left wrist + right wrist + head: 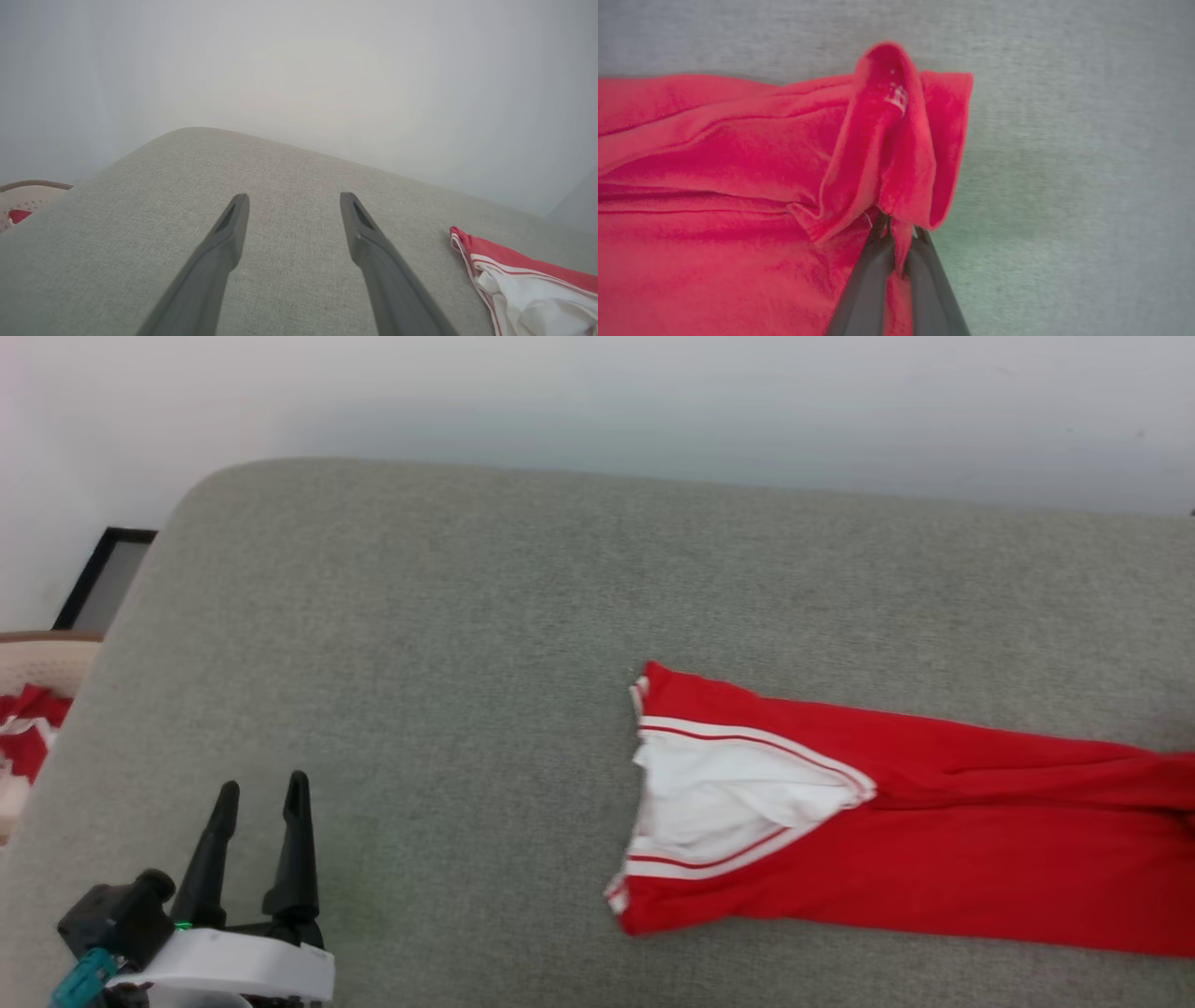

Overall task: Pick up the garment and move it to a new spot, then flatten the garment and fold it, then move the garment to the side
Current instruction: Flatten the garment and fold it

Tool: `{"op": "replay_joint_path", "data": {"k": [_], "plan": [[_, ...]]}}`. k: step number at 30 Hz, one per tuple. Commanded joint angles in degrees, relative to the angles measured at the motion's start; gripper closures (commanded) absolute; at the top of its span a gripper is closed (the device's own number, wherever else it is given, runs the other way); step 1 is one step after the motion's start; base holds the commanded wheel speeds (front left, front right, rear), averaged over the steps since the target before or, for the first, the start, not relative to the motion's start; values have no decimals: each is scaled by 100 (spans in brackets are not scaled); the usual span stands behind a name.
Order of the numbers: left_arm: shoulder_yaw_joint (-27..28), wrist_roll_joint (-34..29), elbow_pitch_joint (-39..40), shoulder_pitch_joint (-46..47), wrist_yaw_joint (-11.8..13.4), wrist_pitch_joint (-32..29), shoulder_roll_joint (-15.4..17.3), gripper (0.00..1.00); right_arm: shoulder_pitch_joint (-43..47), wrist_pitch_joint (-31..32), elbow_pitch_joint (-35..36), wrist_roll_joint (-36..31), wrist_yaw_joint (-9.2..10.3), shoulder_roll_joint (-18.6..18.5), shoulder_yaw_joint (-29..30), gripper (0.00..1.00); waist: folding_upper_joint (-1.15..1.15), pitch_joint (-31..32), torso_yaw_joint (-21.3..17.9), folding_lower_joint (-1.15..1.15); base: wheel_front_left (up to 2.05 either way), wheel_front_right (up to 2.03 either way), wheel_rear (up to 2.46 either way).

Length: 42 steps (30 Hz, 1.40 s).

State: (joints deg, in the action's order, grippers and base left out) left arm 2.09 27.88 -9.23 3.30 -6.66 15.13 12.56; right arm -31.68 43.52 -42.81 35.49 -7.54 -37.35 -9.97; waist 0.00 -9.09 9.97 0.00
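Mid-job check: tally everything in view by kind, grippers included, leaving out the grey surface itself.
1 garment
2 grippers: left gripper open, right gripper shut on the garment
1 basket
1 red cloth in the basket
1 black frame
Total: 6

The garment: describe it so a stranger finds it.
Look at the wide grey cushion. On its right half lies the garment, stretched out and red. Unlike the red cloth off the cushion's left edge, it shows a white lining with striped trim.
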Motion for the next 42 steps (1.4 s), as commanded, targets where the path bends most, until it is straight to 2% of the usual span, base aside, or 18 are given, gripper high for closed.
{"op": "replay_joint_path", "data": {"k": [1,6,10,14,19,23,29,34,42], "plan": [[22,-36,-16,26,-42,-4,-23,0,-86,-35,-74,-50,11,-103,28,100,0,-12,-80,0,0,0,0],[70,-72,-64,19,-71,-4,-54,0,-283,-215,-378,-334,10,-313,8,100,0,-14,-191,0,0,0,0],[107,-80,-101,-29,-87,-4,-84,0,-419,-218,-472,-424,10,-247,-81,100,0,30,-274,0,0,0,0],[161,-74,-131,-120,-94,-4,-93,0,-424,-40,-121,-186,10,-128,-329,100,0,108,-368,0,0,0,0],[197,-24,-188,-202,-86,-3,-98,0,-239,320,797,468,9,-7,-609,100,0,219,-434,0,0,0,0],[155,11,-213,-239,-87,-3,-80,0,-163,657,1619,893,9,256,-702,100,0,290,-420,0,0,0,0],[-4,90,-292,-115,-88,-3,-61,0,-41,891,2557,742,9,955,-904,100,0,328,-240,0,0,0,0],[-203,172,-366,43,-88,-3,-62,0,-27,910,2778,400,8,1594,-1105,100,0,316,15,0,0,0,0],[-408,261,-511,246,-89,-3,-130,0,-75,741,2517,-34,8,2228,-1546,100,0,282,348,0,0,0,0]]}}
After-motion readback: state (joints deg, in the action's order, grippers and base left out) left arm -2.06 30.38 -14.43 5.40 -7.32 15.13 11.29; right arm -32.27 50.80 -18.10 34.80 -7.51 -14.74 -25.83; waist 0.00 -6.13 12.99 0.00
